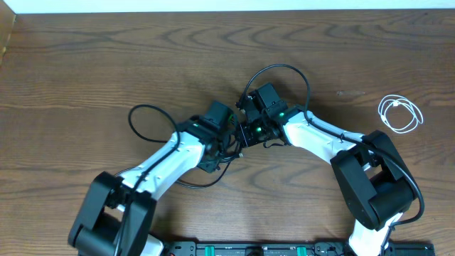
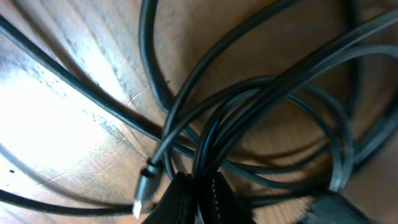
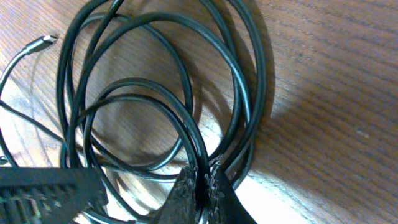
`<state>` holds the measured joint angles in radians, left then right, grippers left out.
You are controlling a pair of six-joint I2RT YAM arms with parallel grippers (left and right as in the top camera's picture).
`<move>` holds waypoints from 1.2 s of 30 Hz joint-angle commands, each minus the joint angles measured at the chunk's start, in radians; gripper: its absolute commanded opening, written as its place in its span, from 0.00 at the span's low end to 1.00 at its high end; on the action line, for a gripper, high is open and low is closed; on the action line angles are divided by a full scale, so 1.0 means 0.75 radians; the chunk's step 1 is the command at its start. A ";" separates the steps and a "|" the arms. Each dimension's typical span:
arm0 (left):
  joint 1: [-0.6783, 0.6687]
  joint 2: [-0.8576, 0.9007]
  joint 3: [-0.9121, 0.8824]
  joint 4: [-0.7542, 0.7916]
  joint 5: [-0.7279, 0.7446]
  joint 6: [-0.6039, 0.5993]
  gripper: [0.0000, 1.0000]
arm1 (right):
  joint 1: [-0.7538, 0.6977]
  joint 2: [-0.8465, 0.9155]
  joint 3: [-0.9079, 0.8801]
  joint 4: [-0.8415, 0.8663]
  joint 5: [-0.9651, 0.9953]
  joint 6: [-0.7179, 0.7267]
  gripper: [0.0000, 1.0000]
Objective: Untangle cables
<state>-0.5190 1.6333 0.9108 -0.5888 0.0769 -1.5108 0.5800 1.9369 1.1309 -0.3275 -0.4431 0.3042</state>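
A tangle of thin black cables (image 1: 245,131) lies mid-table, with strands reaching left (image 1: 142,117) and toward the front. Both grippers meet over it. My left gripper (image 1: 226,139) is shut on black cable strands (image 2: 205,162) that run up between its fingers (image 2: 199,199); a silver plug (image 2: 144,190) lies just left of them. My right gripper (image 1: 250,128) is shut on a black cable strand (image 3: 186,134) between its fingers (image 3: 203,186), with coiled loops (image 3: 155,81) spread above and another plug end (image 3: 45,41) at the upper left. A white cable (image 1: 400,114) lies coiled at the far right.
The wooden table (image 1: 85,64) ends at a pale strip along the back. The other gripper's black body (image 3: 50,186) sits at the lower left of the right wrist view. A black rail (image 1: 270,249) runs along the front edge.
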 commanded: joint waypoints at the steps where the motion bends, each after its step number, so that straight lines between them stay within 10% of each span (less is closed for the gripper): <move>1: 0.082 -0.142 -0.007 -0.005 0.104 0.200 0.08 | 0.005 0.017 -0.003 0.004 -0.016 0.007 0.01; 24: 0.243 -0.334 -0.008 0.009 0.298 0.629 0.08 | 0.005 0.017 -0.003 0.028 -0.210 -0.114 0.01; 36: 0.243 -0.332 -0.007 -0.028 0.420 1.192 0.09 | 0.005 0.017 -0.003 0.001 -0.020 -0.138 0.01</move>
<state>-0.3420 1.3987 0.9108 -0.5869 0.3721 -0.7799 0.5804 1.9369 1.1305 -0.3229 -0.5049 0.2222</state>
